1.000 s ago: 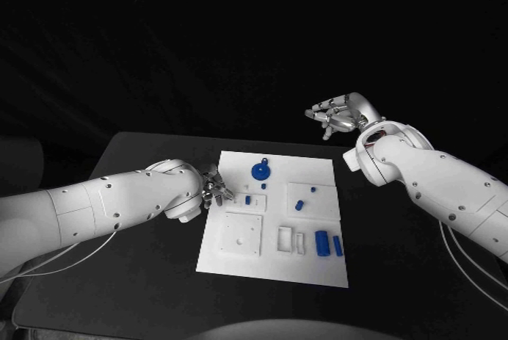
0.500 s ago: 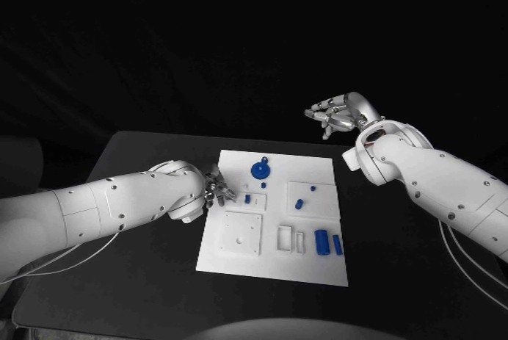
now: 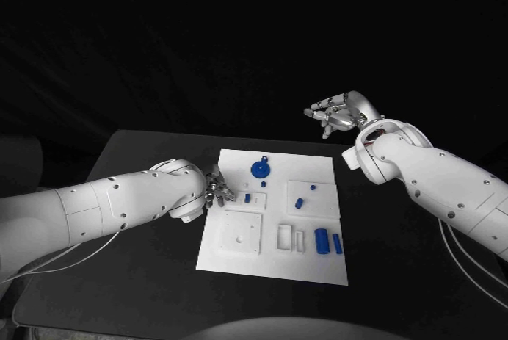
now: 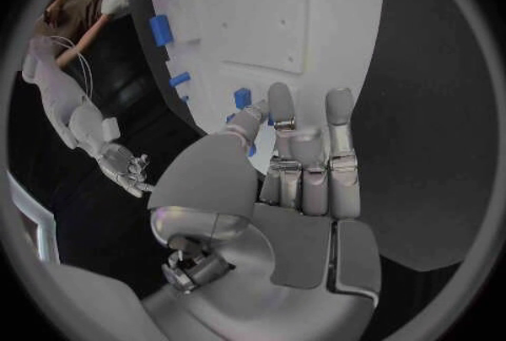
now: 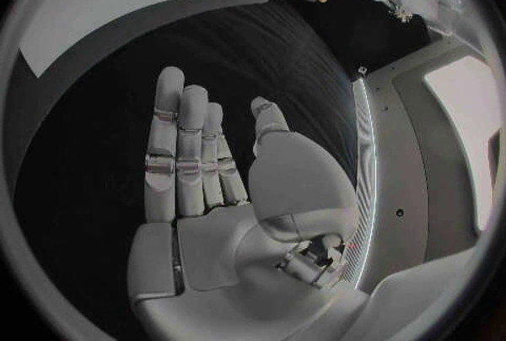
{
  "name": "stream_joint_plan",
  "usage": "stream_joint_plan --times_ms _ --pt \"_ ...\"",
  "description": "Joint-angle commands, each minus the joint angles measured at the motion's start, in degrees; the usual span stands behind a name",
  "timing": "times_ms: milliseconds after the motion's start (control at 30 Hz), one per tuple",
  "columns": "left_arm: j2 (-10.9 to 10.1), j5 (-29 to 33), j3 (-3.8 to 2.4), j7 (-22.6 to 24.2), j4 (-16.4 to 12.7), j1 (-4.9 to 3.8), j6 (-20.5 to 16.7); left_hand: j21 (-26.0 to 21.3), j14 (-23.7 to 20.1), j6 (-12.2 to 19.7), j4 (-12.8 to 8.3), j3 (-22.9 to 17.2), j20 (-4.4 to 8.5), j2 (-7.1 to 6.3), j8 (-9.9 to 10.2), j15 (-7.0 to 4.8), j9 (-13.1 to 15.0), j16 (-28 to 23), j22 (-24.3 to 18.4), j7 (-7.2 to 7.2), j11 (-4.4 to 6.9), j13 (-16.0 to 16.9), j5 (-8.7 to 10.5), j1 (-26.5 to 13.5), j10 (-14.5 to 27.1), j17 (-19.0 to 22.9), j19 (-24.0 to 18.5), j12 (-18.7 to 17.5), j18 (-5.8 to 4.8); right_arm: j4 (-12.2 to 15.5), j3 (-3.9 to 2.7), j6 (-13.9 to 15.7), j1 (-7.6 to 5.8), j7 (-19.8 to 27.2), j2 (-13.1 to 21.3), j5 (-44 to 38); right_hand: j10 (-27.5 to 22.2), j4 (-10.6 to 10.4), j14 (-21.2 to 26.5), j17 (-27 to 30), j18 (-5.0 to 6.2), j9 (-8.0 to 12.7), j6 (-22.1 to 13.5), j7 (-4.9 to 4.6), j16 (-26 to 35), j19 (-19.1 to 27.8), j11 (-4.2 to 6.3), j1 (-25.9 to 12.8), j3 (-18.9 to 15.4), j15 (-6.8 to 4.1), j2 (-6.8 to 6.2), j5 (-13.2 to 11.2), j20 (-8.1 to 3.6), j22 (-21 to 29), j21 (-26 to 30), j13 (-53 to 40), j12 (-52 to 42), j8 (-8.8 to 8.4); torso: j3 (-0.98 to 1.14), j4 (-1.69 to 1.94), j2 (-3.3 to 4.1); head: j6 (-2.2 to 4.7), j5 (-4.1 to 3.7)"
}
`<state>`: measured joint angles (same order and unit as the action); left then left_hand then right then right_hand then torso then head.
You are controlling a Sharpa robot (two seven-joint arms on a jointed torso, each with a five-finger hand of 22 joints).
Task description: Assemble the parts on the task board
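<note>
Little is changing since the earlier head-view frames: the left hand (image 3: 215,189) is creeping slightly farther right over the left edge of the task board (image 3: 277,266), while the right hand is staying put. In the head view, the left hand is hovering just beside a small blue part (image 3: 247,198) on the board's left half, and the right hand (image 3: 337,115) is hanging raised beyond the table's far right corner, well apart from the board. A round blue gear (image 3: 260,170) is lying at the far end, and two blue blocks (image 3: 321,242) are sitting near the right edge. In the left wrist view, the left hand (image 4: 300,164) is holding a small blue part, fingers extended over the board. In the right wrist view, the right hand (image 5: 206,164) is partly closed, holding nothing.
</note>
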<state>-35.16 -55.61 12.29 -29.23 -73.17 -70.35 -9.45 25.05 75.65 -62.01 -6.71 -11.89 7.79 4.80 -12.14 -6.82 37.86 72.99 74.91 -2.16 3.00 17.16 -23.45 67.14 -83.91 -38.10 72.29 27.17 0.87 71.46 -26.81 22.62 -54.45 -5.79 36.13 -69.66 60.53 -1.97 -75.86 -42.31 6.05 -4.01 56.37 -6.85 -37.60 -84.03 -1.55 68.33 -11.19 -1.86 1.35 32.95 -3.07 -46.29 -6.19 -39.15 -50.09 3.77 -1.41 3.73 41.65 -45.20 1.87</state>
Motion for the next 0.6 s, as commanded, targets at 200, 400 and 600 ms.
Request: stream_joint_plan --times_ms 200,400,600 --pt "0.8 -1.1 -0.03 -0.3 0.5 0.17 1.1 0.0 0.4 -2.6 0.2 -0.2 0.03 0.88 0.7 -0.03 11.9 -0.2 1.0 2.16 0.44 0.0 1.05 1.1 -2.6 -0.3 0.2 0.1 0.43 0.1 -0.01 -0.7 0.04 0.2 0.0 -0.1 0.1 0.4 -0.2 -0.1 -0.20 0.0 0.1 0.02 0.2 -1.1 0.23 -0.2 0.0 -0.30 0.35 0.2 -0.13 0.1 -0.4 0.0 -0.1 -0.14 0.00 -0.02 0.06 -0.10 -0.14" --pt "1.0 -1.8 -0.03 -0.4 0.6 0.27 0.9 0.1 0.5 -2.7 0.2 0.0 0.04 0.83 0.6 -0.06 11.4 -0.2 1.0 2.17 0.47 0.1 1.03 1.2 -2.6 -0.5 0.3 0.2 0.46 0.1 -0.01 -0.7 0.04 0.2 0.0 -0.1 0.1 0.4 -0.2 -0.1 -0.20 0.0 0.1 0.02 0.2 -1.1 0.23 -0.2 0.0 -0.30 0.35 0.2 -0.13 0.1 -0.4 0.0 -0.1 -0.14 0.01 0.01 0.06 -0.09 -0.25" --pt "1.1 -2.3 -0.04 -0.4 0.6 0.30 0.3 0.1 0.6 -2.8 0.2 0.0 0.06 0.82 0.6 -0.08 11.1 -0.1 1.0 2.17 0.49 0.1 1.04 1.3 -2.6 -0.7 0.4 0.4 0.47 0.2 -0.01 -0.7 0.04 0.2 0.0 -0.1 0.1 0.4 -0.2 -0.1 -0.20 0.0 0.1 0.02 0.2 -1.1 0.23 -0.2 0.0 -0.30 0.35 0.2 -0.13 0.1 -0.4 0.0 -0.1 -0.14 0.00 0.02 0.05 -0.15 -0.32"
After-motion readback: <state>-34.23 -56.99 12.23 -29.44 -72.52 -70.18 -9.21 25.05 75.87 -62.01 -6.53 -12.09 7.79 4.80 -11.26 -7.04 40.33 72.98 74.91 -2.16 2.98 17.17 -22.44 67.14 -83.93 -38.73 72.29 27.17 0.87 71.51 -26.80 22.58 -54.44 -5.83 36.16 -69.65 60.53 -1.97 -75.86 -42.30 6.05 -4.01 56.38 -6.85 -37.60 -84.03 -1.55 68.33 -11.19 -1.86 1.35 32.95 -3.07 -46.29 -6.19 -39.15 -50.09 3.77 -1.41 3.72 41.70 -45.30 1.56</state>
